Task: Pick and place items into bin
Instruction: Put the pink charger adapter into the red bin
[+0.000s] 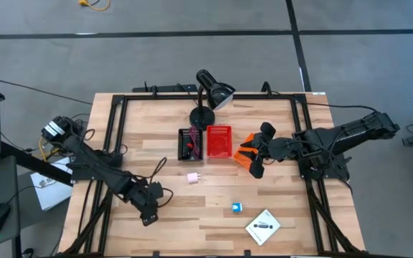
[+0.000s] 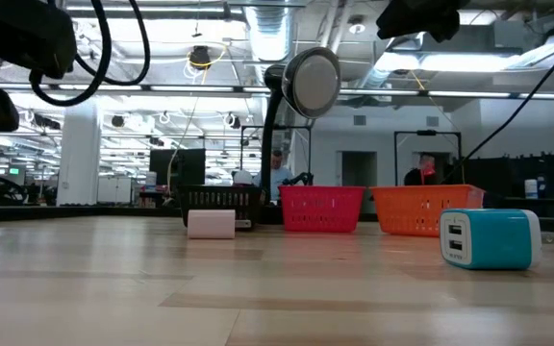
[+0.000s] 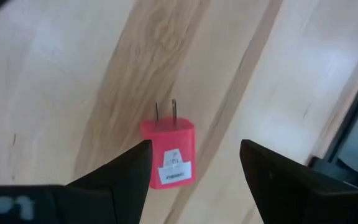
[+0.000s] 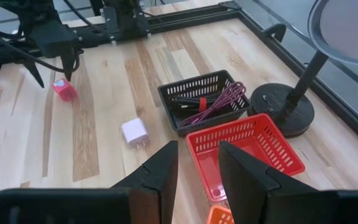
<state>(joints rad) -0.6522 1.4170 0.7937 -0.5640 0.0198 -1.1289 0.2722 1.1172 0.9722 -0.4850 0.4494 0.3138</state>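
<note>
The left claw (image 3: 194, 168) is hovering low over the wooden desk (image 1: 156, 226) with its fingers spread wide around a small red-pink plug-in charger (image 3: 169, 152), which is lying flat between them, not gripped. Further right, a white-pink charger (image 1: 193, 178) is lying near the black mesh basket (image 1: 190, 144) holding cables, beside a red plastic basket (image 1: 219, 141). A blue cube charger (image 1: 236, 208) and white square card (image 1: 263, 227) are lying nearer the front. The right claw (image 4: 197, 165) is hanging narrowly parted above an orange basket (image 1: 247, 151).
</note>
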